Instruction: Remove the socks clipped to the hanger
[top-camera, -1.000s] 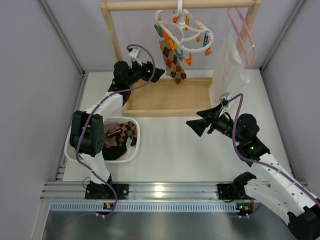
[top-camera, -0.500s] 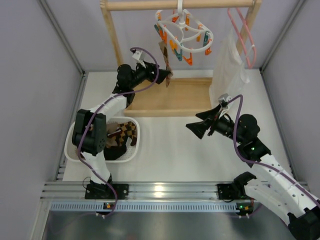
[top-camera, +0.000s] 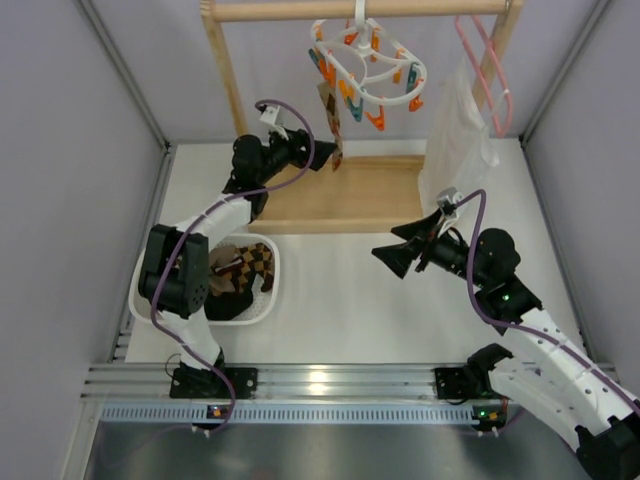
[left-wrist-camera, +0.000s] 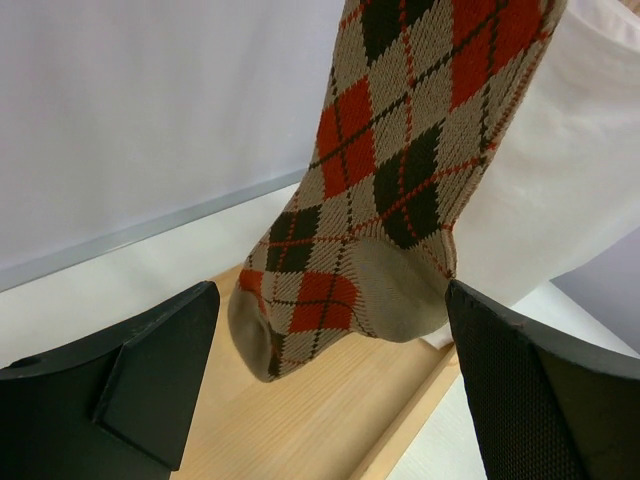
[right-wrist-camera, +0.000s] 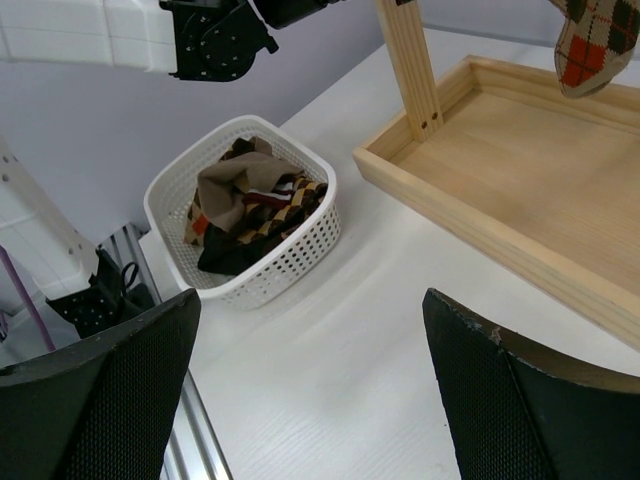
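Observation:
The white ring hanger with orange and teal pins hangs from the wooden rail. One tan, orange and dark argyle sock is clipped to it and hangs edge-on. My left gripper is open at the sock's lower end. In the left wrist view the sock's toe hangs between and just beyond the open fingers, over the wooden tray. My right gripper is open and empty above the table, right of centre. The right wrist view shows the sock's toe at the top right.
A white basket at the left holds several removed socks. The wooden tray is the base of the rack, with posts at each side. A pink hanger carries a white translucent garment at the right.
My left gripper has barely moved at the hanging sock. The sock has swung from broad-side to edge-on. The right arm has barely moved.

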